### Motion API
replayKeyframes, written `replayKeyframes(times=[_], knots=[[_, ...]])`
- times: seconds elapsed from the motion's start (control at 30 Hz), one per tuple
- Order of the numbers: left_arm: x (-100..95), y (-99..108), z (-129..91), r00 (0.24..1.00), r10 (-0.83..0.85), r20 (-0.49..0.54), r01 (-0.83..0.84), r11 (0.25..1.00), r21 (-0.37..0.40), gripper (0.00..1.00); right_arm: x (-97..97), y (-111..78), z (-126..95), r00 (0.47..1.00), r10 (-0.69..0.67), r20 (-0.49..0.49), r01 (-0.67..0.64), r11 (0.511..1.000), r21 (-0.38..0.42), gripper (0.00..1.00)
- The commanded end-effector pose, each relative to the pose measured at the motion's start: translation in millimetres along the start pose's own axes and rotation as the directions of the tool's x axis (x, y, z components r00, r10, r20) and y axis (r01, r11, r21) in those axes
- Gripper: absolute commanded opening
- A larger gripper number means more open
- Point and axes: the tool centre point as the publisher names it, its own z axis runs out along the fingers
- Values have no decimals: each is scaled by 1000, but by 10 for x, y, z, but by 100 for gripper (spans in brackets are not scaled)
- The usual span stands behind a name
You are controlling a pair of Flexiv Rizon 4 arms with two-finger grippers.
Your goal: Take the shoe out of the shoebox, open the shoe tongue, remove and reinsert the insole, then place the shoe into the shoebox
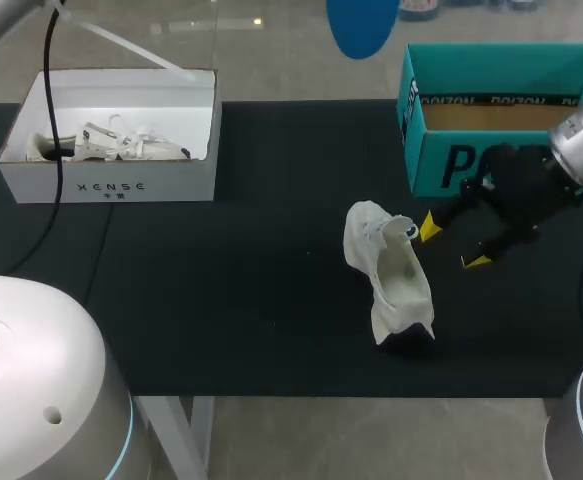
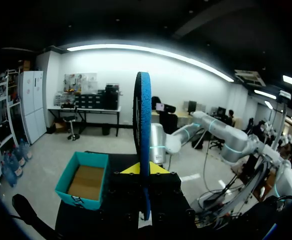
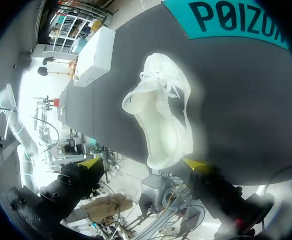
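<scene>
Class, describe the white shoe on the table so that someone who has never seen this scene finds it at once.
Start at the black table top; two boxes stand at its far side, a white cardboard box left and a teal cardboard shoebox right. Nearer than the teal one, beside the open right gripper, lies the white lace-up shoe, alone outside both boxes.

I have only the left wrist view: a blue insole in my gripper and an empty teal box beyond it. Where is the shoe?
Observer: The white shoe lies on the black table, outside the teal shoebox, on its near side.
Operator: Does the right arm hold it?
Observer: No. The right gripper is open, close beside the shoe.
Operator: Anything else on the table?
Observer: A white box at the left side, with white items inside.
</scene>
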Motion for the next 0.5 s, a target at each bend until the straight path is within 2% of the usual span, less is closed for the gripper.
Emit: replayKeyframes(times=[0.03, 0.23, 0.5], knots=[[10, 10, -1, 1000, 0, 2, 0, 1000, 0, 0, 2, 89, -72, 974, 14, -228, 9, 995, 98, 100], [10, 10, -1, 1000, 0, 2, 0, 1000, 0, 0, 140, 129, -212, 942, 51, -332, -2, 989, 148, 100], [10, 10, -1, 1000, 0, 2, 0, 1000, 0, 0, 449, 146, -463, 910, 88, -405, -38, 991, 130, 100]])
